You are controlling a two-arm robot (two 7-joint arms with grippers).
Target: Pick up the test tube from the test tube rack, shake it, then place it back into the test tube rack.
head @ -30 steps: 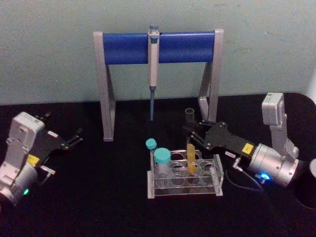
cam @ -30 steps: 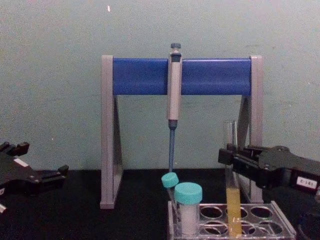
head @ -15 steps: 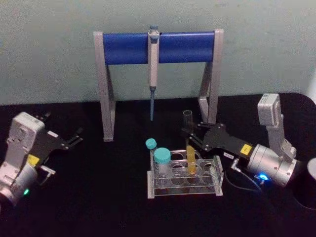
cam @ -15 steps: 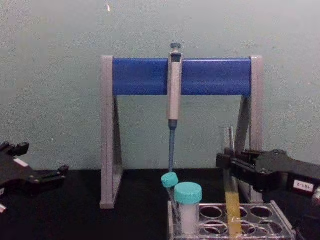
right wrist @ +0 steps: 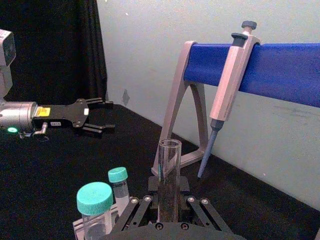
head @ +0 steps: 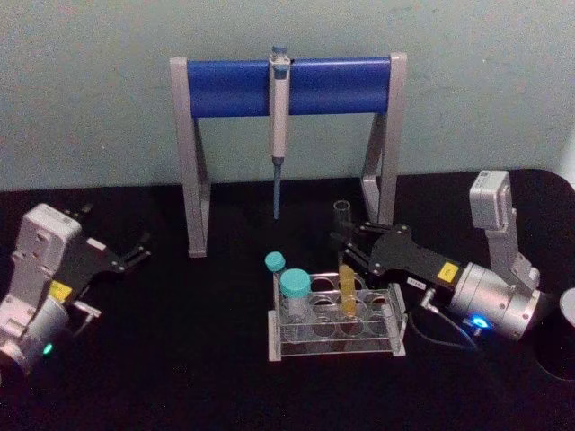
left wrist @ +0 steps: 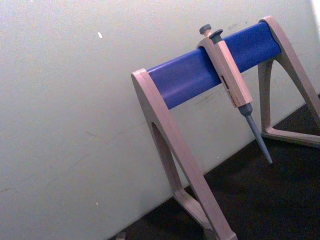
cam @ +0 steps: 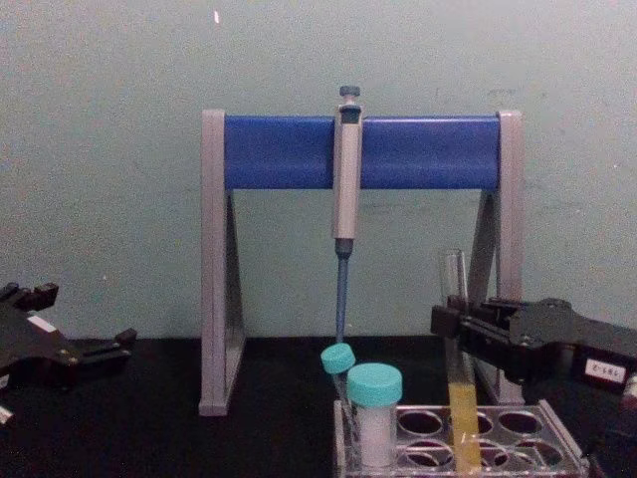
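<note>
Yellow liquid fills the lower part of the long thin clear glass test tube [head: 347, 301], which stands slightly tilted in a hole of the low clear plastic test tube rack [head: 334, 348] on the black table [head: 180, 359], just right of two teal-capped tubes [head: 294, 285]. The right gripper [head: 344, 247] reaches in from the right, its black fingers closed on the glass above the liquid. The left gripper [head: 135, 252] hangs well apart at the table's left with fingers spread, and a grey-and-blue pipette stand [head: 234, 87] rises behind the rack.

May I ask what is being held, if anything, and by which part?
The right gripper holds the long clear glass test tube by its empty upper part; left gripper empty.
</note>
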